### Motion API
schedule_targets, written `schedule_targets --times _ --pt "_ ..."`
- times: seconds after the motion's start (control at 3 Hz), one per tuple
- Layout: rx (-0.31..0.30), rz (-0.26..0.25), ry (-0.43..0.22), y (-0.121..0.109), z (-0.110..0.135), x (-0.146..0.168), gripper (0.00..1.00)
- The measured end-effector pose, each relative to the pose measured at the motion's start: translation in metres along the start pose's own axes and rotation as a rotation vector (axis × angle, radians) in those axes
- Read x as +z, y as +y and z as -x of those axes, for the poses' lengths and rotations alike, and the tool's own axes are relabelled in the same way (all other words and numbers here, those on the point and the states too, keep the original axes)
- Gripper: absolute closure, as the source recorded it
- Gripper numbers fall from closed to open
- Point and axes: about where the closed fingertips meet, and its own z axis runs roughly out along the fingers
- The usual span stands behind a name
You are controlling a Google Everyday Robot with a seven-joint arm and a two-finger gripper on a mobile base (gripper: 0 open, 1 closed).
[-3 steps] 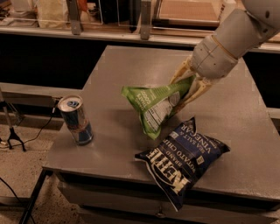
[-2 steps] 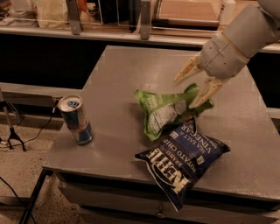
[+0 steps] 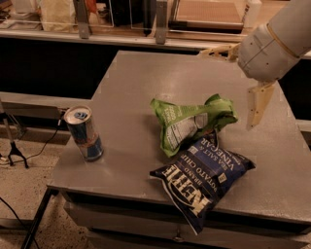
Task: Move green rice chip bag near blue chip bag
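Note:
The green rice chip bag lies on the grey table, its lower edge touching the top of the blue chip bag. The blue bag lies near the table's front edge, partly overhanging it. My gripper is raised above and to the right of the green bag, open and empty, with one tan finger pointing down and the other pointing left. It touches neither bag.
A blue and silver drink can stands upright near the table's left front corner. A counter with boxes and racks runs behind the table. A cable and a stand leg are on the floor at left.
The gripper let go of the green bag and rose up and to the right. The green bag now rests on the table against the blue bag.

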Motion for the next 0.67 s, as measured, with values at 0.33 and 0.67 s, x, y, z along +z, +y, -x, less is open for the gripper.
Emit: schedule_targets --times 0.33,0.67 --pt "0.063 -0.04 0.053 0.0006 -0.0063 -0.0329 0.0" --pt "0.085 -0.055 0.065 -0.0008 -0.0085 -0.0419 0.0"
